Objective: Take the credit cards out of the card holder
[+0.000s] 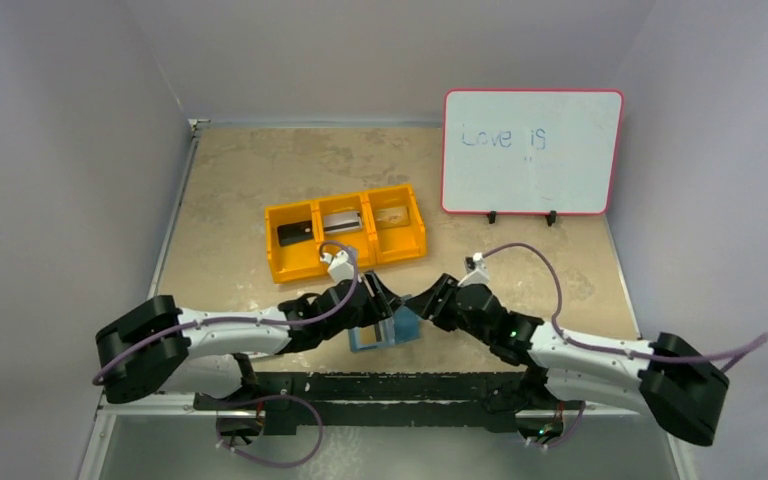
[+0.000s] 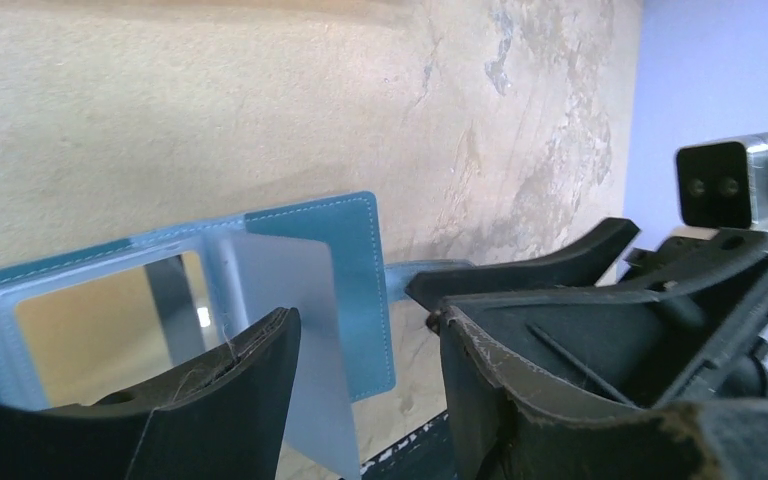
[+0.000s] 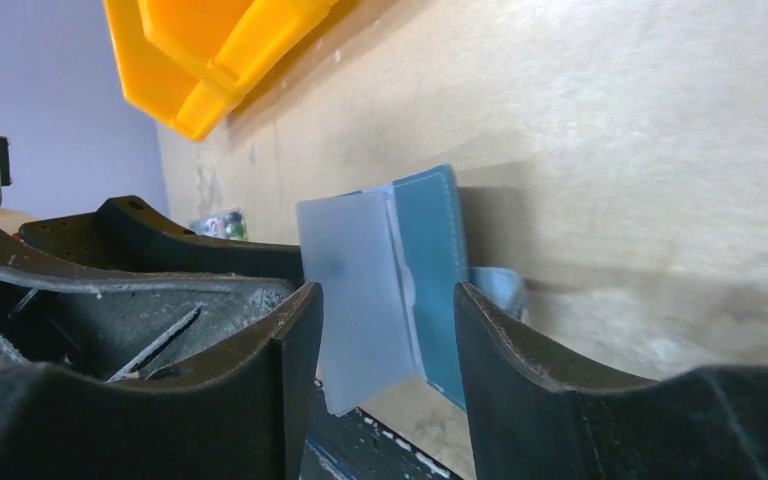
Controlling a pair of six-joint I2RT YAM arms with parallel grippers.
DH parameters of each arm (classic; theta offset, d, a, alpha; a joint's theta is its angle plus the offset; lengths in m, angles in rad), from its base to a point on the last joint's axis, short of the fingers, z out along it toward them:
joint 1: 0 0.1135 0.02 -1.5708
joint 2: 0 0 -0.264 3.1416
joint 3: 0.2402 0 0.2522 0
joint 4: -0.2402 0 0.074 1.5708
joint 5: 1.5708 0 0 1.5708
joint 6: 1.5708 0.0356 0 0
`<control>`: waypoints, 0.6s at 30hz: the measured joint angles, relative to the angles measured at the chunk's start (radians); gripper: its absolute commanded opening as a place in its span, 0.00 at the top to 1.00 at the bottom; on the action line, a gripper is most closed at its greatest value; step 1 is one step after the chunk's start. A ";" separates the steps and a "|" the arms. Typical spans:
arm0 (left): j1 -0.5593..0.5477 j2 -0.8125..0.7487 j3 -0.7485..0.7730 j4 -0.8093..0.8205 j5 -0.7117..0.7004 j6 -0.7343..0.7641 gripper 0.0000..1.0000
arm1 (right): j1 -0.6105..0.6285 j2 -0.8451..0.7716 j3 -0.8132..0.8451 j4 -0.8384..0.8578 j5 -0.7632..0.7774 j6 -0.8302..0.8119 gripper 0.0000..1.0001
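The card holder (image 1: pixel 388 332) is lying open at the middle of the near edge of the surface (image 1: pixel 230 170), with one pale pocket leaf (image 3: pixel 358 285) standing upright. The left gripper (image 2: pixel 365 325) and the right gripper (image 3: pixel 385 300) are meeting over it from opposite sides. Both are holding their fingers apart and clamping nothing. The leaf is standing in the gap of the right gripper.

Three credit cards (image 1: pixel 340 221) are lying in the orange bin (image 1: pixel 282 268), one per compartment, toward the middle of the surface. A tan rectangle (image 2: pixel 90 335) is showing through the clear pocket window. It is probably a remaining card, though this cannot be confirmed.

On this reading, the arms are working on the last card. Doing the step well is a matter of:
- pinning the teal cover flat with one gripper;
- closing the other gripper on the card's exposed edge only, never on the leaf;
- drawing the card toward the pocket mouth, staying low, so the holder is not lifting or sliding off the near edge.
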 measured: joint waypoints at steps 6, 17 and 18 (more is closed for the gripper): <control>0.000 0.145 0.071 0.031 0.036 0.034 0.50 | 0.000 -0.200 -0.001 -0.286 0.108 0.035 0.64; 0.000 0.294 0.106 0.102 0.067 0.027 0.51 | 0.000 -0.430 -0.026 -0.414 0.119 0.008 0.81; 0.000 0.293 0.108 0.098 0.066 0.027 0.50 | 0.000 -0.439 -0.037 -0.394 0.101 -0.001 0.82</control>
